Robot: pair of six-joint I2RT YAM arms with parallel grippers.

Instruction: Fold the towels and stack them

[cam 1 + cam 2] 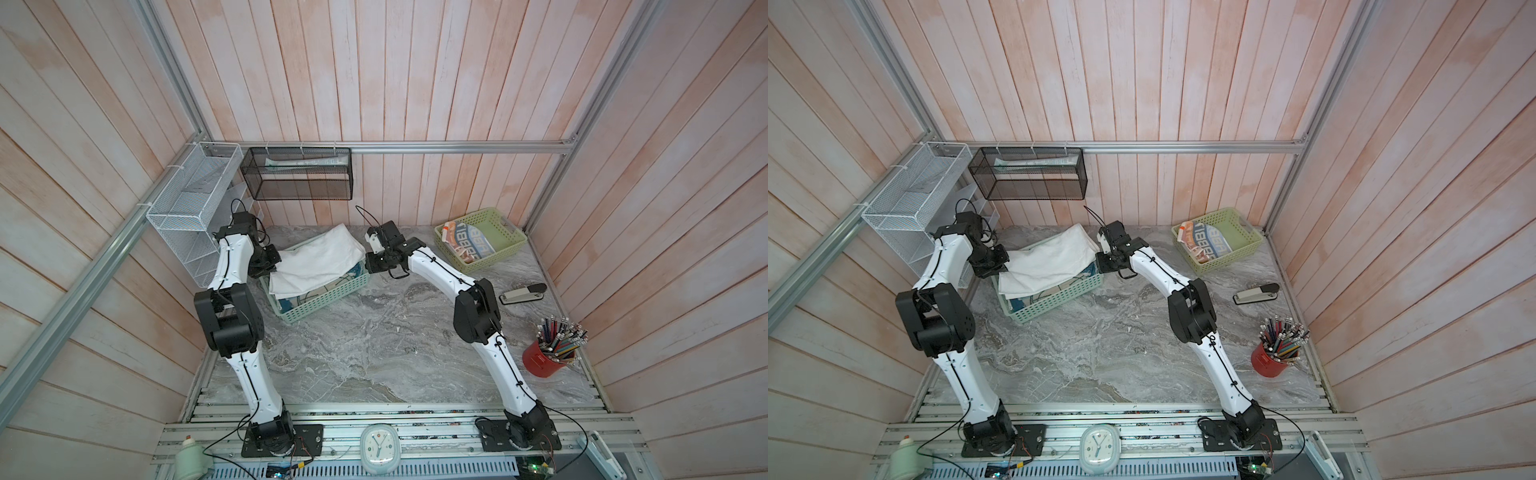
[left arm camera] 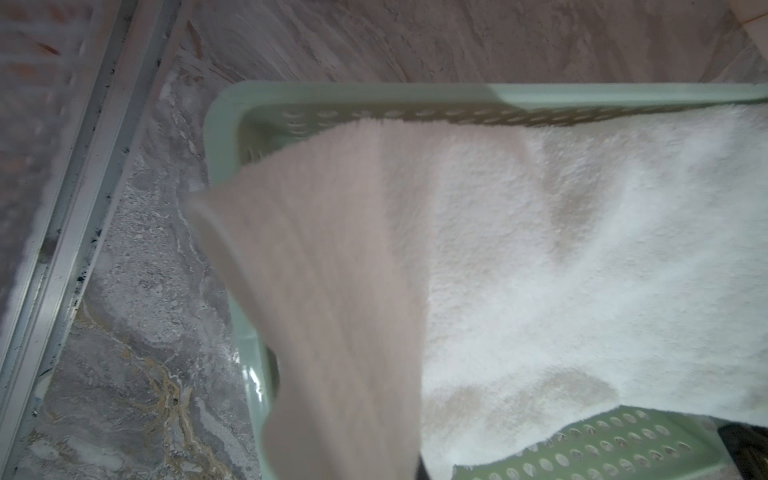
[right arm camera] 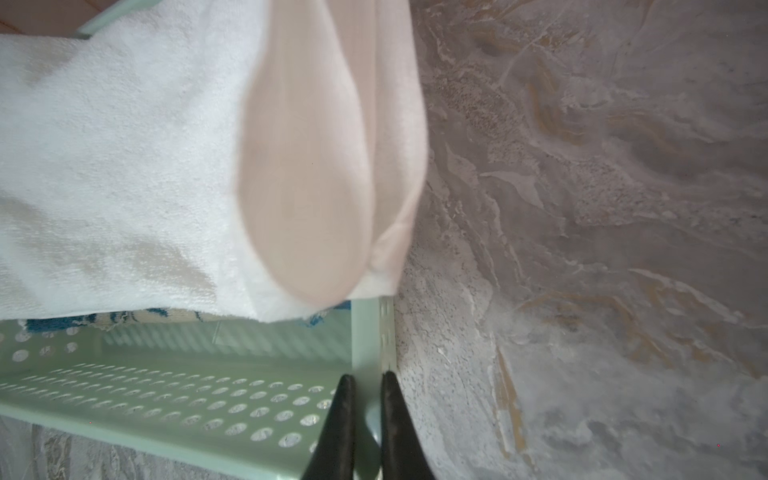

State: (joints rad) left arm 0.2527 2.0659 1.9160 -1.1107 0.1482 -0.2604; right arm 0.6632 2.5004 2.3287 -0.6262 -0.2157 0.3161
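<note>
- The white towel (image 1: 316,259) lay across the top of the teal basket (image 1: 316,301), which stood at about ten o'clock on the desk (image 1: 395,345). It covered most of the opening, and its far edge rose above the rim toward twelve o'clock.
- Beneath it, a cream-and-blue towel (image 1: 309,293) showed at the basket's six o'clock side. It lay flat and folded, and the white one was being stacked on top of it.
- The left claw (image 1: 269,266) sat at the basket's nine o'clock end. Its fingers were hidden under a flap of the white towel in the left wrist view, and it was closed tight. The flap rose toward that camera, so the claw appeared to be pinching the towel's corner to lay it in the basket.
- The right claw (image 3: 368,386) was at the three o'clock end, narrow, with the basket's end wall running between its fingers. It appeared to clamp that wall, likely to keep the light basket from sliding or tipping as the towel was laid in.
- A striped, lettered towel (image 1: 471,245) rested folded in the yellow-green basket (image 1: 498,257) at about two o'clock on the desk, well apart from both arms.
- The middle of the desk was bare marble.
</note>
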